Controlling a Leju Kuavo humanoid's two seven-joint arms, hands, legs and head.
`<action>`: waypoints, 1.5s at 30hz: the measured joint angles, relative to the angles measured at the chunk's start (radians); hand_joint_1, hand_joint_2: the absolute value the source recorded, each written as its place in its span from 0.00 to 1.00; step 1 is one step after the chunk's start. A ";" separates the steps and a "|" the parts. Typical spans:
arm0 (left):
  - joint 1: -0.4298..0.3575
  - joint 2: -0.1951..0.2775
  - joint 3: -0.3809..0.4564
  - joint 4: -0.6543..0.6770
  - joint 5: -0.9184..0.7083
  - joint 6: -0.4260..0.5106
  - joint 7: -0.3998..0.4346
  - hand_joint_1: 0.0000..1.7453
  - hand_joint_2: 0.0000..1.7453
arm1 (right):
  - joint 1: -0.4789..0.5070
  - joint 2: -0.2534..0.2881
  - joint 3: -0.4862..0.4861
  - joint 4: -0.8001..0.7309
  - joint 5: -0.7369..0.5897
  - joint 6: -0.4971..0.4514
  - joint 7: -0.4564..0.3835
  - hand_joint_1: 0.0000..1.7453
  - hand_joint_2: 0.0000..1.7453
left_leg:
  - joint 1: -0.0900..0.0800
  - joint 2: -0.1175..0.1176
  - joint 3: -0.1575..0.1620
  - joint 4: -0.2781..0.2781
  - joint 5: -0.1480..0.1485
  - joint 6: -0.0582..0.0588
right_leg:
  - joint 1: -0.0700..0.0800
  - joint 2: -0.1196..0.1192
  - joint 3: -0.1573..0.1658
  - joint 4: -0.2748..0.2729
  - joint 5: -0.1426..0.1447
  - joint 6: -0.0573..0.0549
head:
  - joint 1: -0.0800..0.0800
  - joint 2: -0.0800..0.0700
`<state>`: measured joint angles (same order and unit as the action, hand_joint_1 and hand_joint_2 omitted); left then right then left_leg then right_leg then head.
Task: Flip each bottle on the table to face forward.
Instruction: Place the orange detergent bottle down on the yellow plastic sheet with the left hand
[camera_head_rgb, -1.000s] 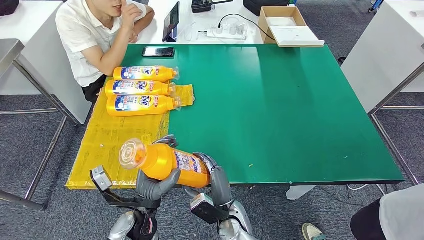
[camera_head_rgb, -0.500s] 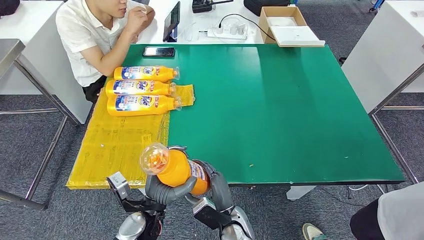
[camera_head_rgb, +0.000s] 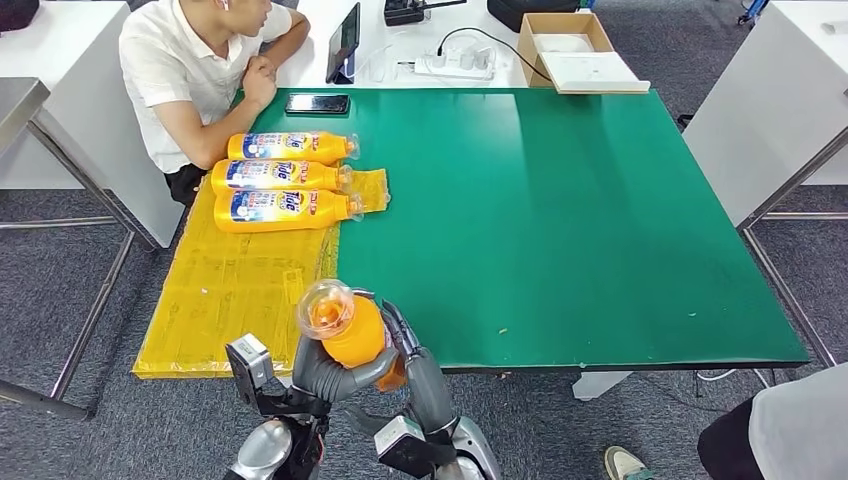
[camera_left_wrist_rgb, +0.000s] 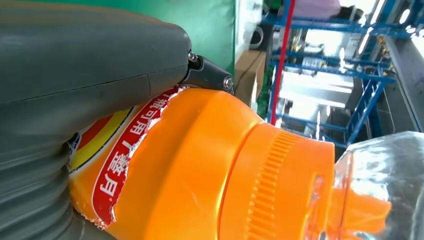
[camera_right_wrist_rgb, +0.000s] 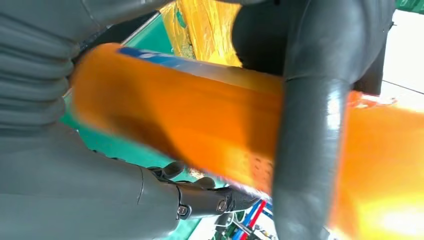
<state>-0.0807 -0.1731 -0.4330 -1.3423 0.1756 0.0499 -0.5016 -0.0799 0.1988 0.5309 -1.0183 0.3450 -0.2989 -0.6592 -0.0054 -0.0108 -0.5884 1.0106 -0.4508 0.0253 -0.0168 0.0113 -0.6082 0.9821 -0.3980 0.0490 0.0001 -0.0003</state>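
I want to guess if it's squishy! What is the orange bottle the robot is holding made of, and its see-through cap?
The orange bottle looks like smooth, glossy plastic: it shines and carries a printed label. Its clear cap seems thin transparent plastic, since the orange spout shows through it. How squishy it is, I can't tell.

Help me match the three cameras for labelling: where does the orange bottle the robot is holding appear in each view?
Head view: the held bottle is at bottom centre, clear cap towards the camera, gripped by the left hand.
Left wrist view: it takes up most of the frame, cap at the right edge.
Right wrist view: its blurred body runs across the middle behind dark fingers.
Shared landmark: the green table.
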 joint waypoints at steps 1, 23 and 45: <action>-0.005 0.003 0.006 0.000 -0.035 0.031 -0.002 1.00 1.00 | 0.002 -0.003 0.000 -0.004 0.001 -0.005 -0.002 0.00 0.00 | 0.000 0.000 0.000 0.000 0.000 0.000 | 0.000 0.000 0.000 0.000 0.000 0.000 | 0.000 0.000; -0.118 0.148 0.233 0.014 -0.523 0.229 0.156 1.00 1.00 | 0.105 -0.082 -0.182 -0.055 -0.084 -0.135 -0.007 0.00 0.00 | 0.000 0.000 0.000 0.000 0.001 0.000 | 0.000 0.000 0.000 0.000 0.000 0.000 | 0.000 0.000; -0.542 0.126 0.135 0.793 -1.021 0.352 0.374 0.95 1.00 | 0.060 -0.038 -0.194 -0.020 -0.109 -0.104 -0.007 0.00 0.00 | 0.000 0.001 0.002 0.000 0.002 0.000 | 0.000 0.000 0.001 0.001 0.001 0.000 | 0.000 0.000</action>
<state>-0.6222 -0.0473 -0.2979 -0.5494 -0.8458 0.4018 -0.1273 -0.0203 0.1613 0.3370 -1.0382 0.2365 -0.4029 -0.6664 -0.0052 -0.0102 -0.5864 1.0106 -0.4487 0.0248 -0.0167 0.0114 -0.6070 0.9834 -0.3967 0.0487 0.0000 -0.0003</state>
